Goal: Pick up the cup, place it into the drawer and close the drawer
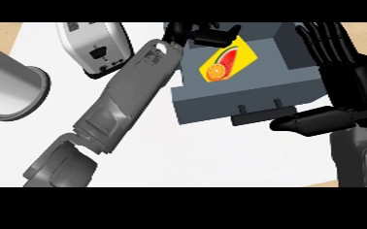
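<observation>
**Left hand grasping the cup inside the open drawer**

Start with your left hand [203, 33]: its black fingers are curled round the top of the cup [228, 62], a yellow one printed with a watermelon slice and an orange. The hand hides the cup's upper end, so you cannot see how much of it the fingers cover. The cup lies tilted within the grey drawer [247, 94], its lower end pointing toward the drawer's front wall. You can see that the drawer stands open, with its dark handle [262, 114] on the side nearest you.

Your left forearm [127, 97] runs diagonally from the lower left of the view up to the drawer's back corner.

Your right hand [335, 63] is at the right edge of the view, fingers straight and pointing upward beside the drawer's right wall, grasping nothing. Its thumb [309, 121] reaches leftward, just beside the right end of the handle; you cannot tell whether it touches.

Farther out on the white counter [215, 160], a silver toaster [97, 46] stands left of the forearm, and a grey cylindrical container [20, 89] stands upright at the far left edge.
</observation>
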